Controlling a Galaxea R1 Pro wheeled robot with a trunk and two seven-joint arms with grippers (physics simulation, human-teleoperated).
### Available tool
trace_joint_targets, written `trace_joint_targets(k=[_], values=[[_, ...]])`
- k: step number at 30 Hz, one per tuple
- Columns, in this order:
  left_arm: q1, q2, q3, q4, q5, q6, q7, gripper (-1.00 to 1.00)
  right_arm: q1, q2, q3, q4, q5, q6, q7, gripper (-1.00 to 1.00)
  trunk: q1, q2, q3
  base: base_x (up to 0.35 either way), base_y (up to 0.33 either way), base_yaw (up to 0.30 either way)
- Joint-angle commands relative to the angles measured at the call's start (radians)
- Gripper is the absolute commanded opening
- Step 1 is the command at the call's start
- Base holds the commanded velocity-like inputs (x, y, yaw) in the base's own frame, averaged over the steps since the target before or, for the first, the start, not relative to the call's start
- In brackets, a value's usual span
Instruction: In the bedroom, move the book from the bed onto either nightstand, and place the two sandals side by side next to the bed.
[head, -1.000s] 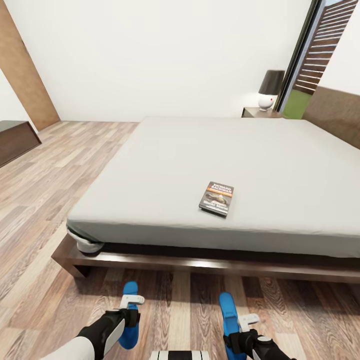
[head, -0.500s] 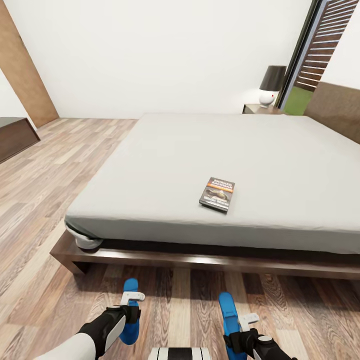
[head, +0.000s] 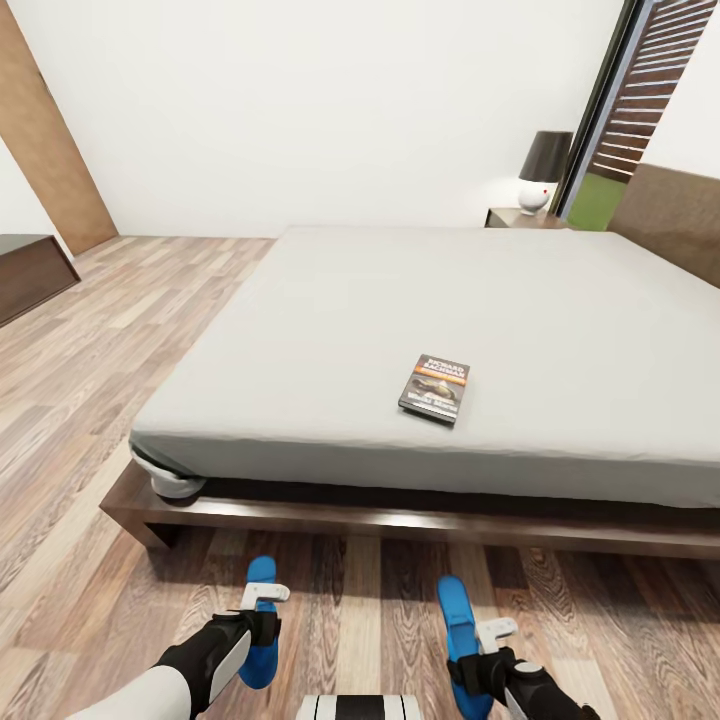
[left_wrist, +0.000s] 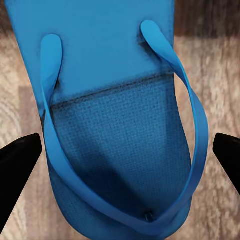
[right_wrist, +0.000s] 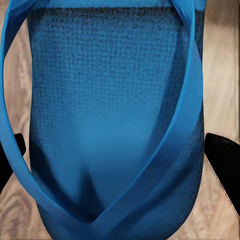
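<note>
While the low double bed (head: 560, 300) with its light-grey mattress and dark brown wooden frame takes up the middle and right of the head view, the small dark paperback book (head: 435, 388) with an orange band lies flat on the mattress near the front edge, slightly right of centre. At the upper right, beside a tall dark-framed window (head: 625, 110), a dark-brown wooden nightstand (head: 520, 217) carries a white lamp with a dark shade (head: 541, 172).

Along the lower edge of the head view, two bright blue flat sandals are held above the wood-plank floor (head: 90, 400) in front of the bed frame, well apart from each other. The left gripper (head: 262, 598) holds the left blue sandal (head: 259, 625); in the left wrist view its dark fingertips (left_wrist: 17, 165) stand wide apart on either side of that sandal's sole (left_wrist: 115, 135), gripping it. The right gripper (head: 492, 633) holds the right blue sandal (head: 458, 630); in the right wrist view its fingers (right_wrist: 225, 160) are likewise spread, flanking the sole and straps (right_wrist: 115, 125).
</note>
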Motion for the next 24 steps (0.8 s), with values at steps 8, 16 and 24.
trace_joint_targets(k=[8,16,24], values=[[0.0,0.001,-0.008,-0.002,0.01,0.005,0.007,-1.0,-0.027,0.0,-0.001,-0.008,0.01,0.03,0.007,-1.0,0.0,0.0,-0.001,0.0,0.0,0.0],[0.0,0.001,-0.008,-0.002,0.01,0.005,0.008,-1.0,-0.033,-0.002,-0.002,-0.05,0.009,0.138,0.007,-1.0,0.0,0.0,-0.001,0.0,0.0,0.0],[0.0,0.001,-0.009,-0.002,0.01,0.005,0.008,-1.0,-0.039,-0.002,-0.001,-0.103,0.009,0.247,0.007,-1.0,0.0,0.0,-0.001,0.0,0.0,0.0]])
